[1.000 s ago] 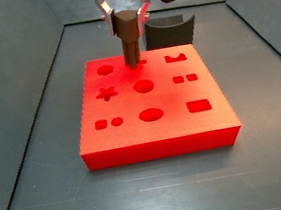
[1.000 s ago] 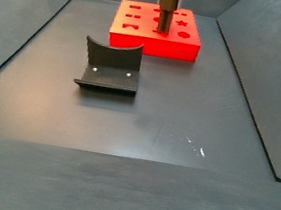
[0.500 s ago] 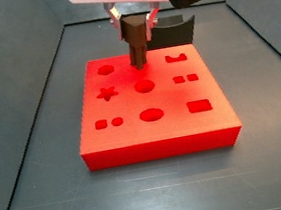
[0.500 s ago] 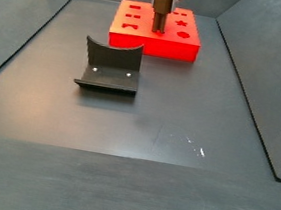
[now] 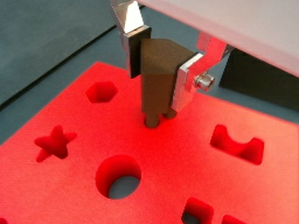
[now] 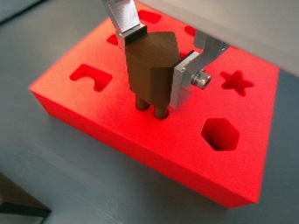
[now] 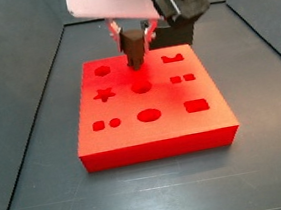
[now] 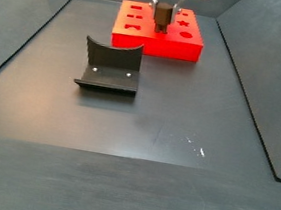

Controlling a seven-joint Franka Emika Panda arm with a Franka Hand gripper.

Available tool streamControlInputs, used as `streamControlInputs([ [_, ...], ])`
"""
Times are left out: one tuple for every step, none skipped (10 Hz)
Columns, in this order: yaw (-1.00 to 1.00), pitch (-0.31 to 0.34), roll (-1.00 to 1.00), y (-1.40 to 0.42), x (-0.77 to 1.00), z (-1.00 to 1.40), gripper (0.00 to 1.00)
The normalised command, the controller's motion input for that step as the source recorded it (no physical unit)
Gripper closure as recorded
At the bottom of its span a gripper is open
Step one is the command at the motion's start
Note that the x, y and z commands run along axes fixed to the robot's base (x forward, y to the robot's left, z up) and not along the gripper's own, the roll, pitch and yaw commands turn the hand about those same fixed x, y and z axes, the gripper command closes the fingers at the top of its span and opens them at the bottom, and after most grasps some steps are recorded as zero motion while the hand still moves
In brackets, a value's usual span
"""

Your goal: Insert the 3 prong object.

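Note:
The 3 prong object [image 5: 155,74] is a slim dark brown bar, held upright between my gripper's [image 5: 162,63] silver fingers. It also shows in a wrist view [image 6: 149,74]. Its short prongs [image 6: 145,106] are partway into their holes in the top of the red block [image 6: 111,109], between a hexagon hole [image 6: 219,134] and a notched cutout [image 6: 91,77]. I cannot tell how deep the prongs sit. In a side view the gripper [image 7: 134,29] stands low over the back of the red block [image 7: 154,125] with the bar [image 7: 134,49] under it. Another side view shows the bar [image 8: 159,16] partway in the block [image 8: 161,42].
The dark fixture [image 8: 109,66] stands on the grey floor apart from the block; in a side view it [image 7: 180,33] is half hidden behind the gripper. The block's top has a star [image 5: 52,143], a round hole [image 5: 121,175] and other cutouts. Sloped grey walls [image 8: 17,46] ring the floor.
The gripper has come down with the bar. The prongs, which hung just above the red block, are now partway into its holes. The block has shifted slightly; the fixture has not moved.

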Motion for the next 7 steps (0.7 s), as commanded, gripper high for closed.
streamControlInputs([
  [-0.01, 0.100, 0.00, 0.00, 0.01, -0.82, 1.00],
  [-0.03, 0.076, 0.00, 0.00, 0.02, -0.65, 1.00],
  [0.00, 0.000, 0.00, 0.00, 0.00, -0.02, 1.00],
  [-0.07, 0.000, 0.00, 0.00, 0.06, -0.61, 1.00],
  [-0.11, 0.000, 0.11, 0.00, 0.00, -1.00, 1.00],
  [-0.09, 0.000, 0.14, 0.00, 0.00, -0.83, 1.00],
  [0.00, 0.000, 0.00, 0.00, 0.00, 0.00, 1.00],
])
